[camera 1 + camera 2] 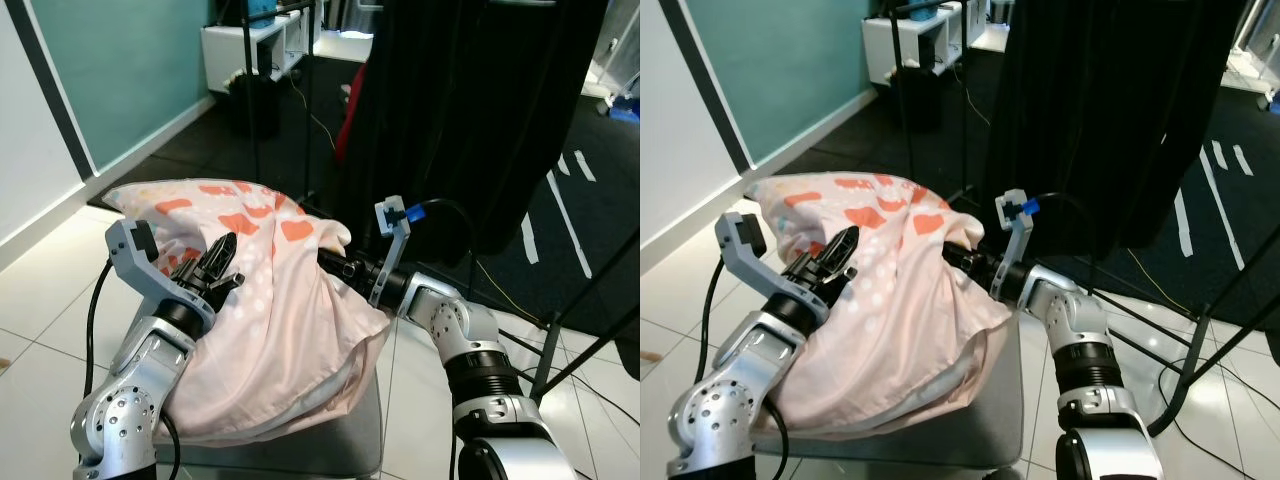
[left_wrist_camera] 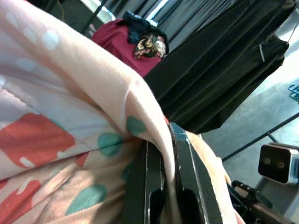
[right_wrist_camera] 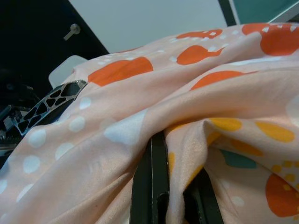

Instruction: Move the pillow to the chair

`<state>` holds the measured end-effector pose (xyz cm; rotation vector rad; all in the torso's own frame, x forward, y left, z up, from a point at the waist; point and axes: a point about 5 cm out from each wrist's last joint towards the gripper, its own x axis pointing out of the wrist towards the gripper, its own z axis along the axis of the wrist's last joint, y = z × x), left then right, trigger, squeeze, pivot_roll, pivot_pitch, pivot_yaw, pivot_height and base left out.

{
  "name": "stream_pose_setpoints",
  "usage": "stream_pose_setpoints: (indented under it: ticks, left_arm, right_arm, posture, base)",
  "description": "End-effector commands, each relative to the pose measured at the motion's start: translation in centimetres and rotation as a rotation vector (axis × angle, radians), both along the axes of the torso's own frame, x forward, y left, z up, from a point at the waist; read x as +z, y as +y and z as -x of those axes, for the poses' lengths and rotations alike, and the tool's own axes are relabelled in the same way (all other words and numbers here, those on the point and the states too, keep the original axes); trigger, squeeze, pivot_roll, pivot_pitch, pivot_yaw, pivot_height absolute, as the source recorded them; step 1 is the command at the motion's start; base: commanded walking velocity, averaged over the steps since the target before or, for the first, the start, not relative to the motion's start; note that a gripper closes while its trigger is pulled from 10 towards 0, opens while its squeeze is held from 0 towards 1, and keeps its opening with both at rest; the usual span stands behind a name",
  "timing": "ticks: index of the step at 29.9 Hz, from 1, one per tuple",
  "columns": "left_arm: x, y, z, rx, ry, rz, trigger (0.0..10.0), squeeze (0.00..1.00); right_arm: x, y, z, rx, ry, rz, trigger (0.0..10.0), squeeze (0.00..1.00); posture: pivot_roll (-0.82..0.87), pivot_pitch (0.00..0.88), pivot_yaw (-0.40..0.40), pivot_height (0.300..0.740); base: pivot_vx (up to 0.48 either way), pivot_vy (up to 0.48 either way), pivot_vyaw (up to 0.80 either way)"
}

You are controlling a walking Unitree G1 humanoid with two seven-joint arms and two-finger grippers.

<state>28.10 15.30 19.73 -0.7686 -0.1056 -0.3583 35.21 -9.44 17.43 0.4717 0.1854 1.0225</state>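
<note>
The pillow [image 1: 270, 300] is pale pink with orange patches and white dots. It is held bunched above the grey chair seat [image 1: 362, 425] right in front of me. My left gripper [image 1: 215, 262] grips its left side, with a fold of the fabric pinched between the black fingers [image 2: 187, 182]. My right gripper [image 1: 335, 264] holds the right side, its fingers [image 3: 152, 182] sunk into the cloth and shut on a fold. The pillow's lower edge stops short of the seat's front.
Black hanging fabric [image 1: 470, 110] on a rack stands just behind the chair, with black stand legs [image 1: 575, 320] at the right. A white shelf unit [image 1: 260, 40] and a teal wall [image 1: 120, 70] lie farther back. A yellow cable [image 1: 320, 130] crosses the dark floor.
</note>
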Motion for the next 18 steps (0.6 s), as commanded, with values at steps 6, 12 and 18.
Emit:
stream_pose_setpoints:
  ticks: [6,12,18]
  left_arm:
    - [1.45,-3.10,0.55,-0.143,-0.068,-0.026,10.0,0.00]
    - [1.65,-2.73,0.57,-0.115,-0.075,-0.066,10.0,0.00]
    - [1.36,-2.30,0.67,-0.086,-0.066,-0.100,10.0,0.00]
  right_arm:
    - [1.36,2.55,0.72,0.102,-0.050,-0.061,0.0,0.00]
    - [1.40,2.87,0.91,0.103,-0.054,-0.070,0.0,0.00]
    - [1.38,3.15,1.05,0.103,-0.054,-0.074,0.0,0.00]
  posture:
    - [-0.12,0.000,-0.042,0.687]
    - [-0.11,0.000,-0.041,0.707]
    - [-0.11,0.000,-0.040,0.731]
  base:
    - [0.000,0.000,0.00]
    - [0.000,0.000,0.00]
    - [0.000,0.000,0.00]
